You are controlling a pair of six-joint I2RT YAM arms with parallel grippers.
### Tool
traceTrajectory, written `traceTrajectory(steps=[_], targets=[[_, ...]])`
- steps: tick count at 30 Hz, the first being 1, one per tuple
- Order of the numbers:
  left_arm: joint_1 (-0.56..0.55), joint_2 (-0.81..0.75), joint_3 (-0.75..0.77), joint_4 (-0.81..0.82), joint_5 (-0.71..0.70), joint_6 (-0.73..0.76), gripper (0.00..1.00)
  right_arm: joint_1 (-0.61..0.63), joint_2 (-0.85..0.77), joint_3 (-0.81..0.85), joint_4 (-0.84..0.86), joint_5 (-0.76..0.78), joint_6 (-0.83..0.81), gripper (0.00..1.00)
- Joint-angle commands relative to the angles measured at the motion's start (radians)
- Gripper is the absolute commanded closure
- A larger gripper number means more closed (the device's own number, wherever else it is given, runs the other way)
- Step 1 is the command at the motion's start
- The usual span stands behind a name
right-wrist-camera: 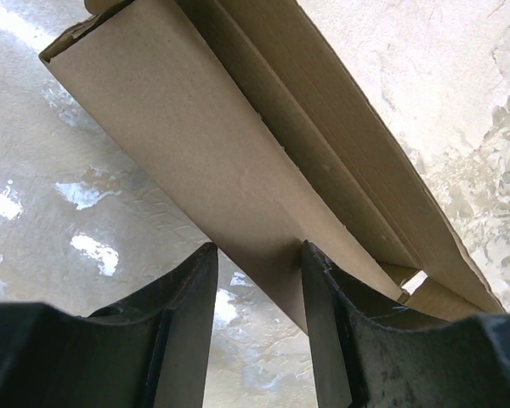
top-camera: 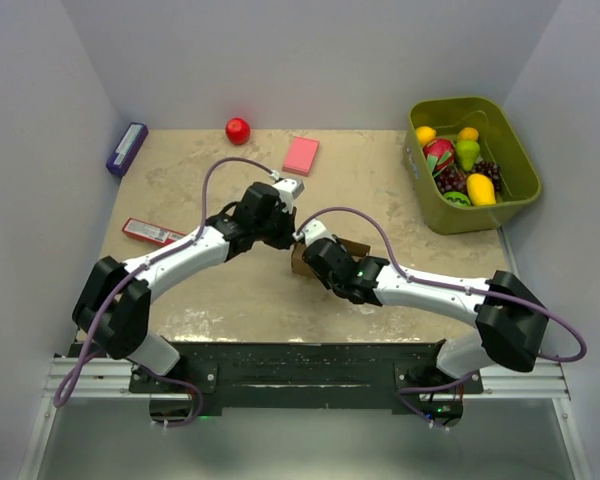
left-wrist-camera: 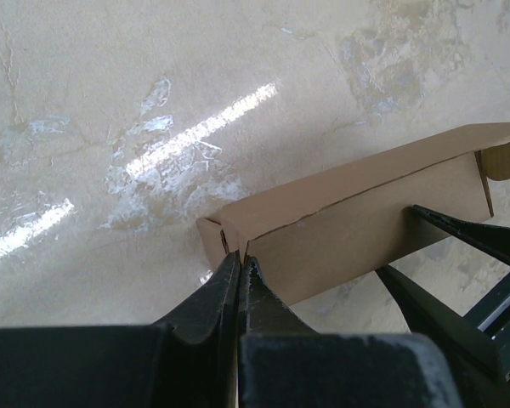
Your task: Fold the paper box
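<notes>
- Paper box (left-wrist-camera: 357, 221), plain brown and partly formed, lies mid-tabletop (top-camera: 380, 190) between the two arms.
- Right hand (right-wrist-camera: 255, 255), on the near side, is partly closed and closing, its fingers astride the box's long side wall.
- Left hand (left-wrist-camera: 240, 259), just beyond, is clenched on a thin flap at the box's end.
- Farther back lie a pink block (top-camera: 301, 155) and a red ball (top-camera: 238, 130).
- A green bin (top-camera: 470, 222) of toy fruit stands at the far right.

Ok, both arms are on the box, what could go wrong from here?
The left gripper pinches only a thin corner of the paper box, so that corner could slip out or tear. The right gripper straddles a panel; pulling the arms apart might bend it off its creases.
</notes>
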Motion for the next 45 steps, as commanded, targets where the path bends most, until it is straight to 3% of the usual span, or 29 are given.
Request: traceTrajectory(steps=[1,23,32,40,45], targets=[[-0.013,-0.031,-0.051,0.062,0.098,-0.054,1.0,0.003,0.046,0.005,-0.028,-0.036,0.032,0.56],[-0.039,-0.065,-0.22,0.119,-0.065,0.012,1.0,0.003,0.058,0.022,-0.039,-0.048,0.052,0.56],[-0.082,-0.051,-0.271,0.136,-0.16,-0.003,1.0,0.003,0.029,0.059,-0.071,-0.082,0.104,0.49],[-0.085,-0.057,-0.249,0.104,-0.224,-0.01,1.0,0.0,-0.072,0.166,-0.264,-0.059,0.267,0.36],[-0.085,-0.059,-0.248,0.102,-0.225,-0.008,1.0,-0.04,-0.167,0.192,-0.436,-0.011,0.377,0.36]])
